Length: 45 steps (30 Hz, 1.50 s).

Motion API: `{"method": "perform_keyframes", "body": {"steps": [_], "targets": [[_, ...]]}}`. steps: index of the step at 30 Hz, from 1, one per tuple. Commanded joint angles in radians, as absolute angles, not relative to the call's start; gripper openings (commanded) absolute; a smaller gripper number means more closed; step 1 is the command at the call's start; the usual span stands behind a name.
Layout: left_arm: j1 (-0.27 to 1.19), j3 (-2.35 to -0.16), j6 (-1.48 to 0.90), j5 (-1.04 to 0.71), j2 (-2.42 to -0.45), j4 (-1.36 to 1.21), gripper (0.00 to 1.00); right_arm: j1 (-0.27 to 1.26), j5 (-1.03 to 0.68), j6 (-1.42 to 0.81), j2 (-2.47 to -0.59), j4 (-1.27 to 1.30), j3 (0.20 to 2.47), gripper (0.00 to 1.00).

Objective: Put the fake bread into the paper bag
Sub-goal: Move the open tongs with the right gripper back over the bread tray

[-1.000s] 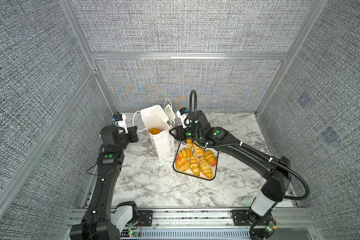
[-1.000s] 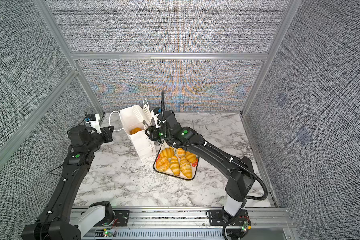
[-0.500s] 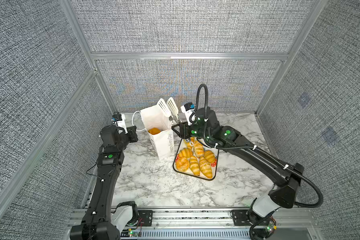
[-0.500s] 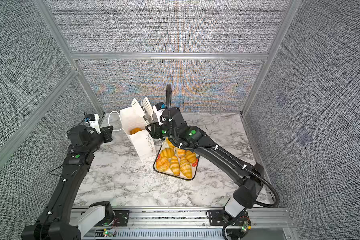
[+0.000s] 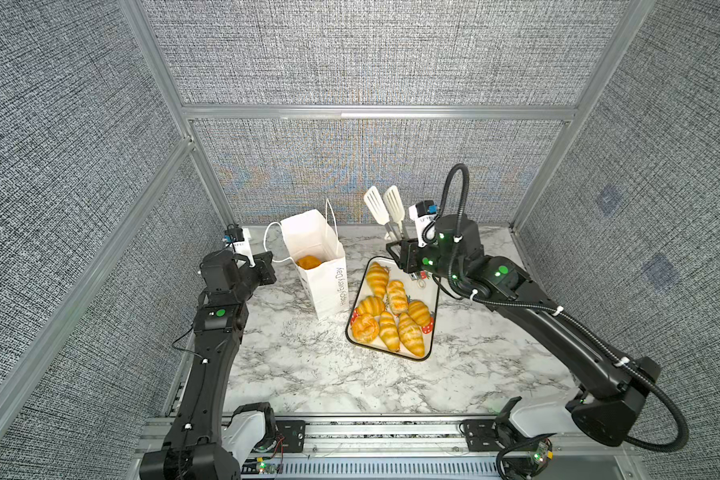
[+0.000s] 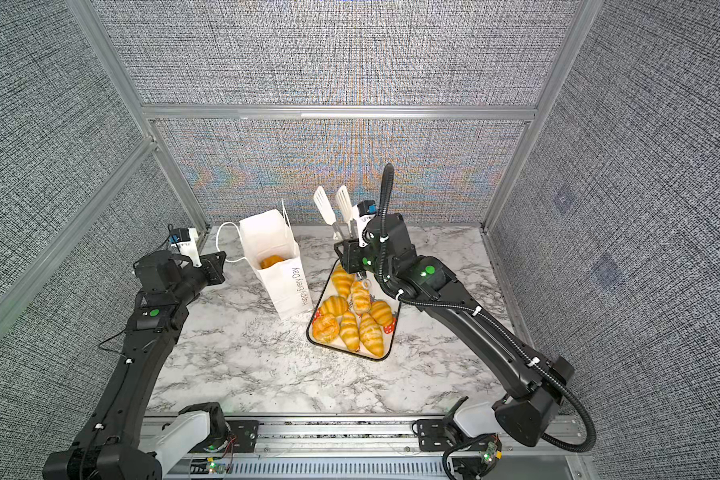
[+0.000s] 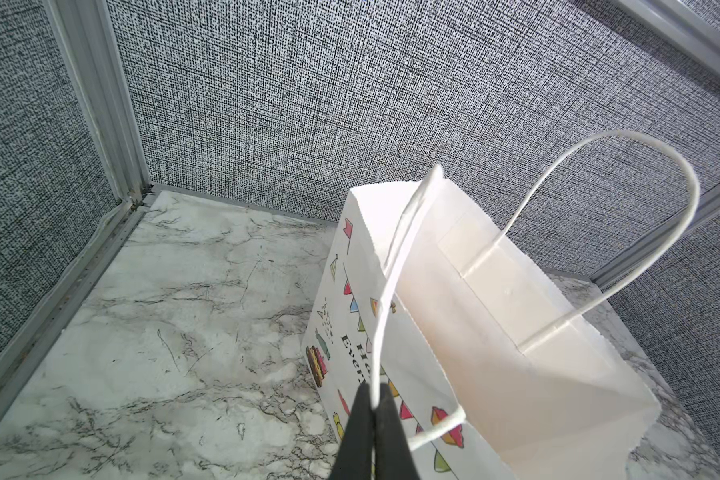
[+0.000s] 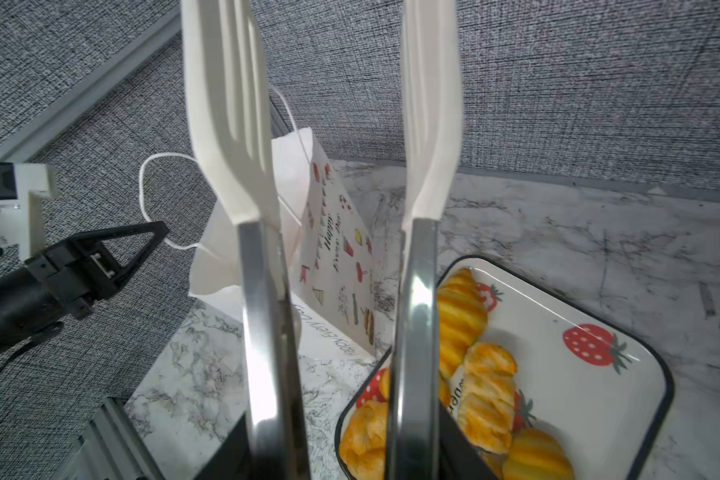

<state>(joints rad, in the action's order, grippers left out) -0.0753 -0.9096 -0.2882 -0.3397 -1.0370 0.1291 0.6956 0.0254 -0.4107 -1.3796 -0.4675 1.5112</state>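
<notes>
The white paper bag (image 5: 325,282) (image 6: 285,286) stands upright and open, with one golden piece of fake bread (image 5: 307,262) (image 6: 272,262) inside. Several more pieces of fake bread (image 5: 391,309) (image 6: 352,311) (image 8: 487,382) lie on the strawberry tray (image 5: 429,291) (image 8: 591,374) to its right. My left gripper (image 5: 272,259) (image 7: 374,399) is shut on the bag's near cord handle (image 7: 385,299), left of the bag. My right gripper (image 5: 399,248) (image 8: 341,436) is shut on metal tongs (image 5: 385,208) (image 6: 333,205) with white blades. The blades point up over the tray's far end, apart, with nothing between them.
The marble table (image 5: 308,374) is fenced by grey fabric walls and aluminium posts. The bag stands near the back left corner. Its second handle (image 7: 661,166) arches above the mouth. The tray touches or nearly touches the bag's right side.
My right arm has swung the tongs from over the bag's mouth to the right, over the tray's far end. The left gripper and the bag have stayed put.
</notes>
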Motion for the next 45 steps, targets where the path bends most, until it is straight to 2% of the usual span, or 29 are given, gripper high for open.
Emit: {"method": "perform_keyframes", "body": {"steps": [1, 8, 20, 35, 45], "targets": [[-0.077, -0.908, -0.289, -0.338, -1.041, 0.109, 0.00, 0.657, 0.044, -0.439, -1.346, -0.508, 1.476, 0.46], [-0.077, -0.906, -0.290, -0.343, -1.045, 0.105, 0.00, 0.598, 0.037, -0.459, -1.298, -0.565, 1.379, 0.46], [-0.077, -0.906, -0.293, -0.353, -1.055, 0.104, 0.00, 0.551, 0.007, -0.490, -1.329, -0.627, 1.292, 0.48], [-0.077, -0.905, -0.295, -0.355, -1.057, 0.104, 0.00, 0.549, -0.080, -0.541, -1.420, -0.621, 1.183, 0.49], [-0.077, -0.905, -0.294, -0.357, -1.062, 0.106, 0.00, 0.579, -0.072, -0.548, -1.476, -0.614, 1.141, 0.49]]}}
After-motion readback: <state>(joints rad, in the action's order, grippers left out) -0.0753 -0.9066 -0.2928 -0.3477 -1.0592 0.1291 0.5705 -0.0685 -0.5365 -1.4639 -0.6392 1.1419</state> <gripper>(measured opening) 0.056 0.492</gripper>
